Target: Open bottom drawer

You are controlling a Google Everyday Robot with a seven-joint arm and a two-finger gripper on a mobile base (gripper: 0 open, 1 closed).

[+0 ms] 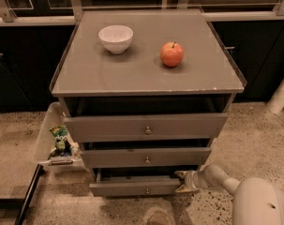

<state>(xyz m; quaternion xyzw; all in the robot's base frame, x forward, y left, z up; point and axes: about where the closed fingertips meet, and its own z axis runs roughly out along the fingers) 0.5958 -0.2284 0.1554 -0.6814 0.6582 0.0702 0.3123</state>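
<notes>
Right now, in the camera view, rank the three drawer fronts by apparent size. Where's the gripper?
1. Top drawer front, widest and tallest.
2. Middle drawer front.
3. Bottom drawer front, slimmest; it lies farthest from the camera, so real sizes may match.
The gripper sits at its right end.

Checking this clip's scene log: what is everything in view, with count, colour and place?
bowl: 1, white, cabinet top, back left
apple: 1, red, cabinet top, right of bowl
cabinet: 1, grey, centre
top drawer: 1, grey, under the top
middle drawer: 1, grey, below that
bottom drawer: 1, grey, lowest, round knob
bin: 1, clear, floor left of cabinet
packet: 1, green, in the bin
gripper: 1, pale, at bottom drawer's right end
arm: 1, white, lower right
</notes>
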